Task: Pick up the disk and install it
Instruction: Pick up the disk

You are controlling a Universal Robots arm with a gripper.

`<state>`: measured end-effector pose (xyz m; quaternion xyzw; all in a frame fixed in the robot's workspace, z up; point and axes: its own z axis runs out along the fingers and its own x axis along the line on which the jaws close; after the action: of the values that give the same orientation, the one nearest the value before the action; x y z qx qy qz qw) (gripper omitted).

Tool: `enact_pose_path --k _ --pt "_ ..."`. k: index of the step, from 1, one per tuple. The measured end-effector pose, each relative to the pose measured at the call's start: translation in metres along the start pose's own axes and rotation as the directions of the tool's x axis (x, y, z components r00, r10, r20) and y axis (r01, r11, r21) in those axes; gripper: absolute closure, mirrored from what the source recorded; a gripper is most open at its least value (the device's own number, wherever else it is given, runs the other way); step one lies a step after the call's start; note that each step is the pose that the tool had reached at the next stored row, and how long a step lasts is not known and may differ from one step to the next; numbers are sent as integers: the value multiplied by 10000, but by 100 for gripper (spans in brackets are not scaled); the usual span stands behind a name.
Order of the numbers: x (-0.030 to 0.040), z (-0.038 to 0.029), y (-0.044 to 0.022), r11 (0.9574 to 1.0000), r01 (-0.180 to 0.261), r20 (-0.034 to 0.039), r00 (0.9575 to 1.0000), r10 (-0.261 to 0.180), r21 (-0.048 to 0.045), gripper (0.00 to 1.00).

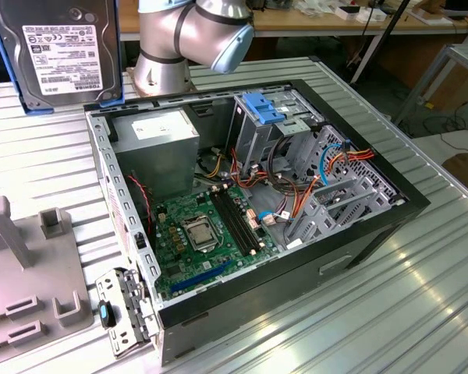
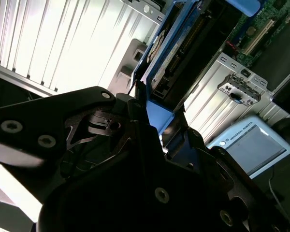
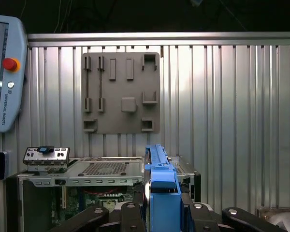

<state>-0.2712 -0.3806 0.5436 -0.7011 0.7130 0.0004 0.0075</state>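
Observation:
The disk (image 1: 62, 51), a grey metal drive with a white label in a blue carrier, hangs upright in the air at the exterior view's upper left, above the table and beyond the far left corner of the open computer case (image 1: 374, 234). In the second wrist view my gripper (image 2: 157, 118) is shut on the disk (image 2: 176, 53), black fingers (image 2: 135, 111) pressed to its blue frame. The first wrist view looks along the disk's blue edge (image 3: 159, 183), with my gripper (image 3: 162, 210) clamped on either side. The case's drive cage (image 1: 257, 136) carries a blue latch (image 1: 264, 107).
The arm's base (image 1: 171, 54) stands behind the case. A grey fixture plate (image 1: 23, 273) lies at the exterior view's left, a metal bracket (image 1: 121, 312) leans at the case's near corner. Cables and the motherboard (image 1: 210, 234) fill the case. A teach pendant (image 3: 2, 72) lies past the bracket.

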Motion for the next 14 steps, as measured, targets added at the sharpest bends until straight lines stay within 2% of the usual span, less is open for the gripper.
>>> enact_pose_path --k 4,9,14 --pt "-1 6 -92 10000 0 0 10000 0 0 63" --pt "-5 22 -320 10000 0 0 10000 0 0 63" --pt "-7 31 -447 10000 0 0 10000 0 0 63"
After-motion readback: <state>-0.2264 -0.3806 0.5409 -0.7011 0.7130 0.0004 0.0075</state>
